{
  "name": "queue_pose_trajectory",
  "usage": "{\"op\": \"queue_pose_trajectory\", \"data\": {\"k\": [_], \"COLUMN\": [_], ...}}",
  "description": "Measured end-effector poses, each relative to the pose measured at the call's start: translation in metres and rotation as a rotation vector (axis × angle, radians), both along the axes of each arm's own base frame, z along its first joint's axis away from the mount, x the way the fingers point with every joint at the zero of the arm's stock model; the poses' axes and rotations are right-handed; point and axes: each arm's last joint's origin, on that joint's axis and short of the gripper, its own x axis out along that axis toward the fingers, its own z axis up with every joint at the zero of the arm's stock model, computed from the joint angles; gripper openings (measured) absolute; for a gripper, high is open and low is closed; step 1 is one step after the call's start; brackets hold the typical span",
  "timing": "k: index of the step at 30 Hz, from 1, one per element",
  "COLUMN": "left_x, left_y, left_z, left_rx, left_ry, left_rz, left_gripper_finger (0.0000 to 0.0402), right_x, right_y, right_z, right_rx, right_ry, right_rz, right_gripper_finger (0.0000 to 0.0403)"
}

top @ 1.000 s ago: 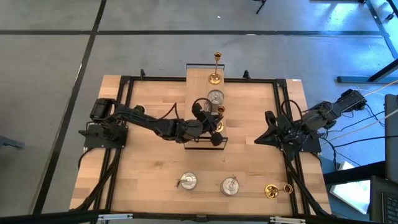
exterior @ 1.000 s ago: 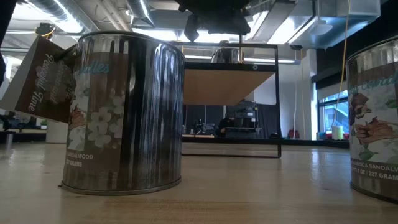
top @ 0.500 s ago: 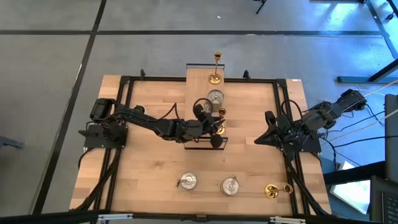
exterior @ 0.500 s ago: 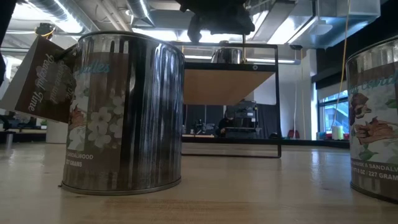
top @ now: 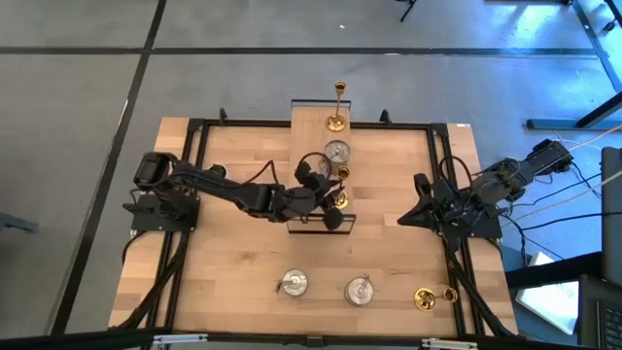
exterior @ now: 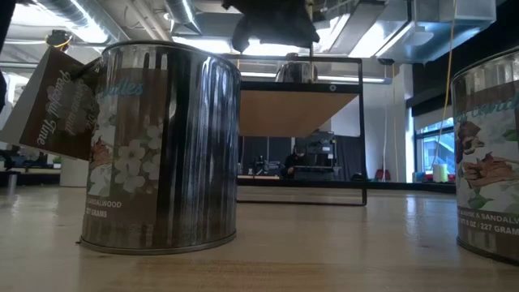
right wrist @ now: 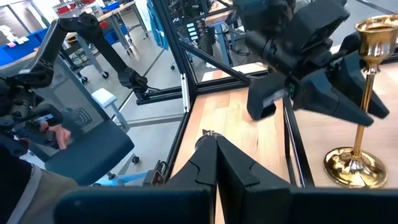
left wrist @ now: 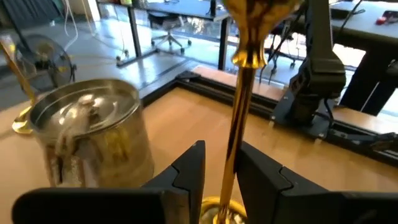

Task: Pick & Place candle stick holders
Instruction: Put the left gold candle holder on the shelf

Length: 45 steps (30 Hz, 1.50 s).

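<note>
Left wrist view: the slim gold candlestick has its cup and base cut off.
Left gripper: fingers a little apart around the stem, not touching.
Right gripper: closed, empty, by the table's right edge.

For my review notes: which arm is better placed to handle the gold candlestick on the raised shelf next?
Left. Its end effector already straddles the gold candlestick stem on the shelf, fingers open. The right end effector waits at the table's right edge, shut.
</note>
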Motion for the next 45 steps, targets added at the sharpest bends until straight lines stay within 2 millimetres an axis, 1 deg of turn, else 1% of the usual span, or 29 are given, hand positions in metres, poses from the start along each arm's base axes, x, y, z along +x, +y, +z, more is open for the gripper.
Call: {"op": "queue_pose_trajectory", "data": {"k": [5, 12, 16, 18, 21, 25, 27, 28, 30, 33, 35, 39, 45], "left_x": [-0.010, -0.015, -0.025, -0.035, -0.047, -0.057, -0.057, -0.057, -0.052, -0.046, -0.043, -0.042, -0.041], "left_y": [0.001, -0.003, -0.008, -0.009, -0.004, 0.015, 0.026, 0.030, 0.038, 0.046, 0.052, 0.059, 0.060], "left_z": [0.004, 0.006, 0.004, 0.004, 0.004, 0.006, 0.005, 0.003, -0.001, -0.007, -0.007, -0.007, -0.009], "left_rx": [-0.042, -0.099, -0.126, -0.137, -0.152, -0.242, -0.275, -0.300, -0.351, -0.417, -0.453, -0.444, -0.435], "left_ry": [0.050, 0.077, 0.180, 0.262, 0.329, 0.315, 0.322, 0.330, 0.316, 0.280, 0.233, 0.227, 0.238], "left_rz": [-0.005, -0.103, -0.161, -0.164, -0.104, 0.073, 0.094, 0.073, -0.006, -0.149, -0.218, -0.232, -0.281], "left_gripper_finger": [0.0084, 0.0084, 0.0084, 0.0082, 0.0073, 0.0049, 0.0024, 0.0013, 0.0005, 0.0001, 0.0002, 0.0002, 0.0002], "right_x": [0.000, 0.001, 0.002, 0.001, 0.001, 0.001, 0.002, 0.003, 0.003, 0.004, 0.004, 0.004, 0.004], "right_y": [-0.001, -0.004, -0.005, -0.006, -0.006, -0.007, -0.009, -0.010, -0.011, -0.012, -0.012, -0.012, -0.012], "right_z": [-0.001, -0.001, -0.001, -0.001, -0.001, -0.001, -0.001, -0.001, -0.001, -0.001, -0.001, -0.001, -0.002], "right_rx": [-0.005, -0.006, -0.001, 0.001, -0.002, -0.008, -0.011, -0.013, -0.017, -0.021, -0.022, -0.023, -0.025], "right_ry": [0.008, 0.011, 0.015, 0.015, 0.014, 0.008, 0.008, 0.007, 0.005, 0.005, 0.006, 0.009, 0.015], "right_rz": [-0.005, -0.022, -0.012, -0.010, -0.010, -0.021, -0.033, -0.040, -0.047, -0.051, -0.053, -0.041, -0.039], "right_gripper_finger": [0.0003, 0.0003, 0.0003, 0.0003, 0.0003, 0.0003, 0.0003, 0.0003, 0.0003, 0.0003, 0.0003, 0.0003, 0.0003]}}
